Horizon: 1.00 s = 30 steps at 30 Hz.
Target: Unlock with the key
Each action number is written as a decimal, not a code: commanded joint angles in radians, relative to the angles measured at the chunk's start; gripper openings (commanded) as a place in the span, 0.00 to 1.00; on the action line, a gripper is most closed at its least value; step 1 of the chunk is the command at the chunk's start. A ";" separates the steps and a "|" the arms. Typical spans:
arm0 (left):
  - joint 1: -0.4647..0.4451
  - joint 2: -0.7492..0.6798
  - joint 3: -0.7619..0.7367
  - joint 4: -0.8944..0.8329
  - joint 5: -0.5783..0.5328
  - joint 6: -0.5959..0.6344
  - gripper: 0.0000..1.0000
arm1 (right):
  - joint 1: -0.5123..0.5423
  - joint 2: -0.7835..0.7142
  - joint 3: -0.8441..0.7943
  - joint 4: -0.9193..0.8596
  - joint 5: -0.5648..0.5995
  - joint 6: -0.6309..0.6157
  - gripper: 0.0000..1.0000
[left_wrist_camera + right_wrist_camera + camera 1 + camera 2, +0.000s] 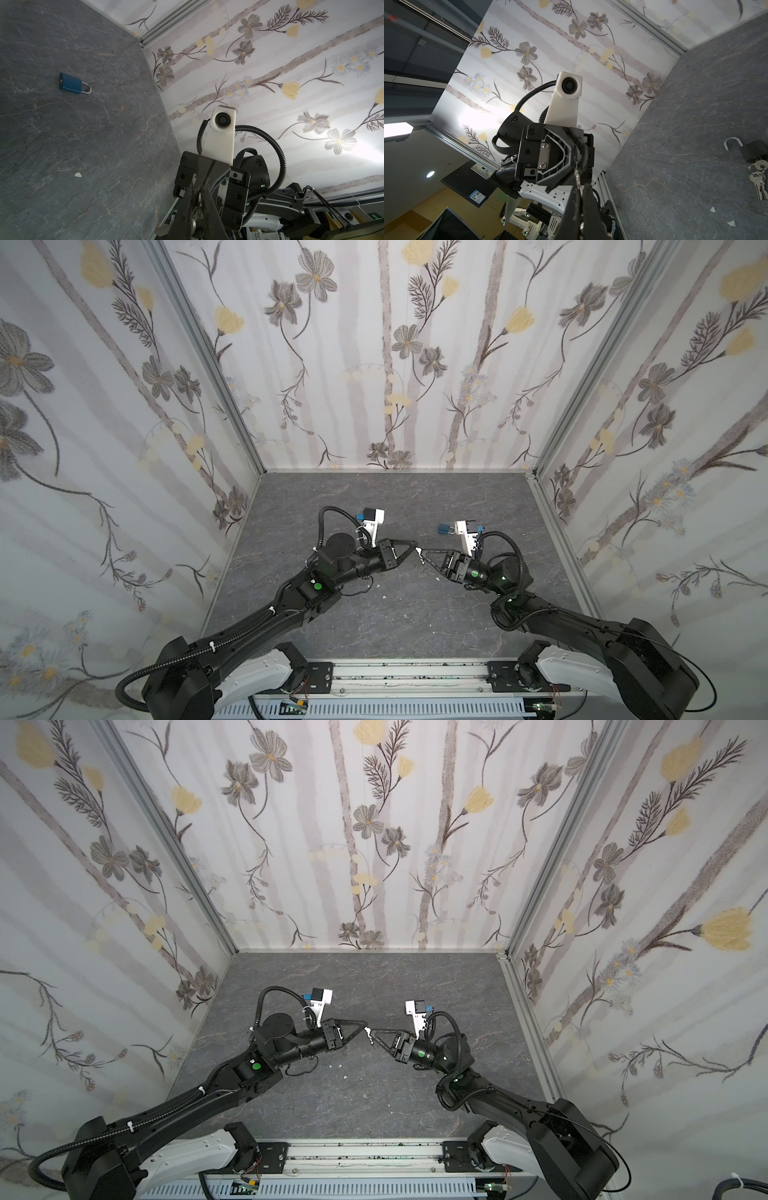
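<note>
Now seeing right fingers (432,551) clamped tight on thin silver key (419,552); left fingers (413,546) nearly shut. Noting boxy blue padlock (445,529), curved steel shackle, one o'clock of key, on veined grey table (374,497).

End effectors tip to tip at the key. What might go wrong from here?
1. The key sits thinly pinched where the left end effector and right end effector meet above the table; it may twist or drop.
2. The blue padlock lies flat and unheld; pushing the key in may just slide it.
3. An open black padlock with its own keys also lies there: possible wrong target.
</note>
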 commanded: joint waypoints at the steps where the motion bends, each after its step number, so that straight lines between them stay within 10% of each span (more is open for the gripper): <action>1: 0.000 0.001 0.003 0.020 -0.010 -0.002 0.32 | -0.001 -0.017 0.009 -0.046 0.025 -0.044 0.00; 5: -0.001 0.006 0.002 0.019 0.000 -0.002 0.34 | -0.002 -0.036 0.015 -0.088 0.027 -0.073 0.00; 10: 0.000 0.001 0.025 -0.099 -0.063 0.026 0.70 | -0.020 -0.094 0.021 -0.217 0.051 -0.135 0.00; 30: 0.023 0.591 0.631 -0.806 -0.115 0.308 0.71 | -0.263 -0.481 -0.057 -0.854 0.207 -0.337 0.00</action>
